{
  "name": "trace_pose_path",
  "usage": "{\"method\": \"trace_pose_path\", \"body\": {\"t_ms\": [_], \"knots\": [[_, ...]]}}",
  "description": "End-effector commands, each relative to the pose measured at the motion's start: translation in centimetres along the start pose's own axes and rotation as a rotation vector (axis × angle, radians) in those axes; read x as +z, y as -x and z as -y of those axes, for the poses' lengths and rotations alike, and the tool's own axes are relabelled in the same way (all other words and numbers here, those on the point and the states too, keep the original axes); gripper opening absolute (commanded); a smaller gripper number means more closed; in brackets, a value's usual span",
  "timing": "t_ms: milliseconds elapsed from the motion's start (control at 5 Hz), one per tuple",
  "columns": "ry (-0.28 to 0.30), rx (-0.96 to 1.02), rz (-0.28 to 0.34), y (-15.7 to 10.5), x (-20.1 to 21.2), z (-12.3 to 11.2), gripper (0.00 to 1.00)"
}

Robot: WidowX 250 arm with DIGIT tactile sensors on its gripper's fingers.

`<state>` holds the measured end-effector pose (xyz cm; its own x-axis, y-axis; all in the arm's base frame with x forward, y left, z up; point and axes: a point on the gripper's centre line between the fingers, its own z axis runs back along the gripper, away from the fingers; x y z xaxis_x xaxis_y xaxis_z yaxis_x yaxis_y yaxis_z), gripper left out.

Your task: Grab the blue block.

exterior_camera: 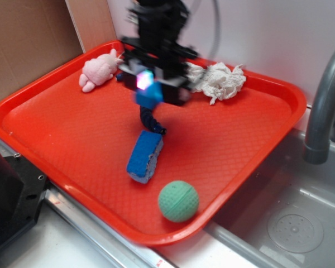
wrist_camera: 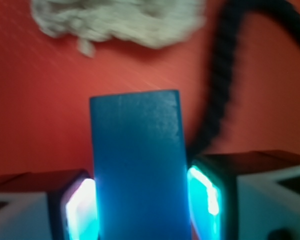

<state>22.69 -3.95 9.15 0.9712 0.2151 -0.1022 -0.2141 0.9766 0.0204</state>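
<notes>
Two glowing pads point(wrist_camera: 83, 209) pressed on either side of the blue block point(wrist_camera: 137, 165), gripper point(exterior_camera: 149, 89) clenched on it above the far middle of the red tray point(exterior_camera: 72, 134). Behind, a white rag point(wrist_camera: 115, 21); black cord point(wrist_camera: 217, 95) curling right. Nearer: blue sponge point(exterior_camera: 145, 156), then green ball point(exterior_camera: 178, 201). Far left, pink plush toy point(exterior_camera: 99, 70). Right of tray, grey faucet point(exterior_camera: 324, 106) over sink.

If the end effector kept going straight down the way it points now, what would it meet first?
The end effector, shut on the blue block, points down at the bare floor of the red tray. The block would likely touch that first. The white cloth lies further ahead, the sponge apart; depth is unclear.
</notes>
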Motion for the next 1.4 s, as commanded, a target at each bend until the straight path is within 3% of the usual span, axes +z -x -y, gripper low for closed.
{"method": "trace_pose_path", "body": {"t_ms": [0,200,400,600,800,1000,1200], "knots": [[-0.02,0.074,0.13,2.7,7.9,-8.4,0.0],[-0.012,0.087,0.183,4.4,10.7,-10.4,0.0],[0.05,0.04,0.263,6.5,13.5,-11.1,0.0],[0.113,-0.005,0.299,7.1,14.4,-10.5,0.0],[0.106,-0.019,0.3,6.9,14.5,-10.0,0.0],[0.049,-0.003,0.246,5.5,12.6,-9.3,0.0],[0.023,0.001,0.23,5.0,11.7,-8.5,0.0]]}}
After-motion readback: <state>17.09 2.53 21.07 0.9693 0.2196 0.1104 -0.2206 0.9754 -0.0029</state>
